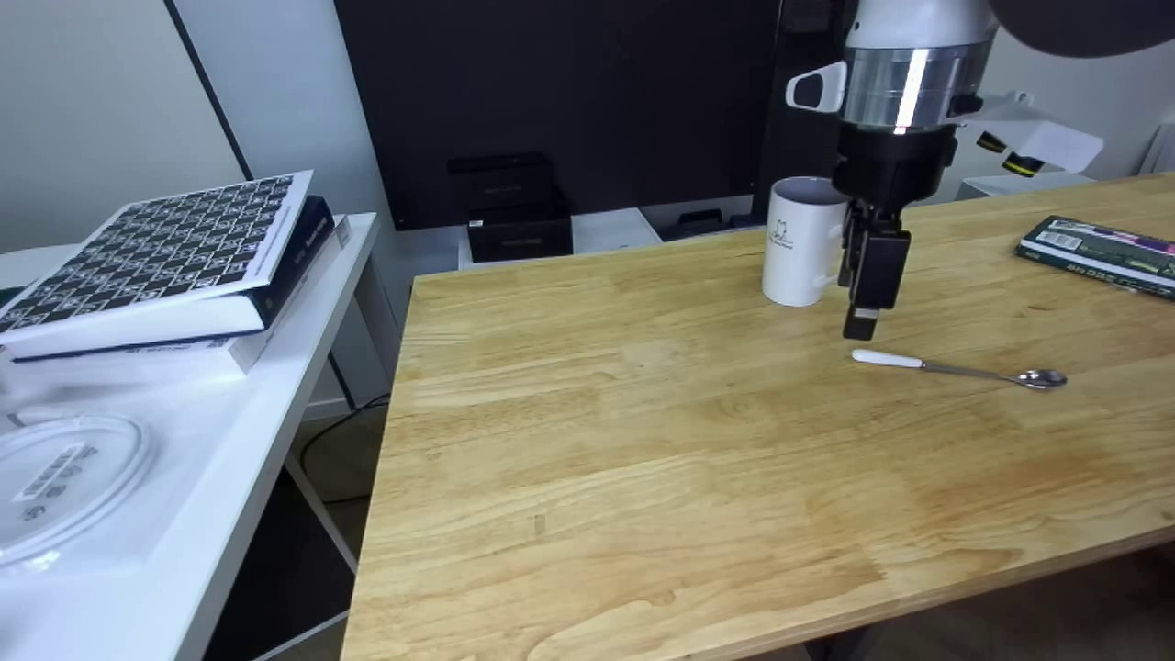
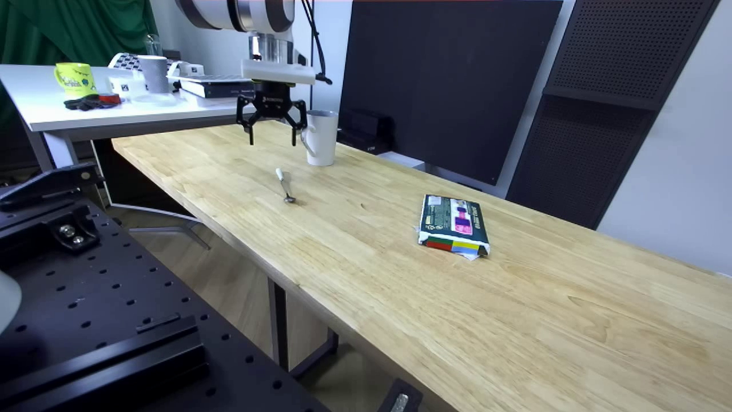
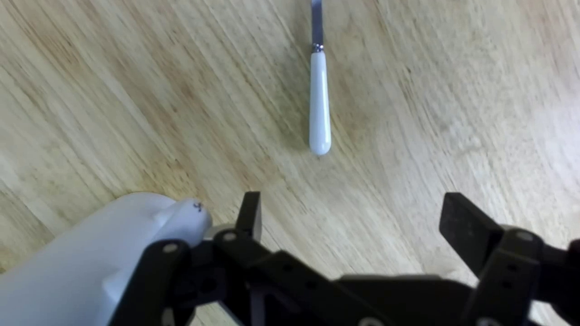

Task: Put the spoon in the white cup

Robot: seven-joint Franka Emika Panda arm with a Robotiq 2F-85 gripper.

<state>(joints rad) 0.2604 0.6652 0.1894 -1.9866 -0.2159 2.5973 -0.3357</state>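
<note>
Nearest the wrist camera, the Robotiq gripper has its two fingers spread far apart, holding nothing, wood grain showing between them. Past the fingertips the long-handled spoon lies on the wooden table, white handle end toward the gap; its metal bowl, outside that view, shows in both exterior views. Wood surrounds the spoon on every side, well in from the long edges. Room is tighter toward the white ceramic mug, upright near the far edge, its loop handle just beside one finger; whether they touch cannot be told. From the mug a broad stretch of wood runs to the short end, where a gap parts the table from a white desk. A dark green packet lies well apart from the spoon. Beyond the near long edge sits a black perforated plate.
</note>
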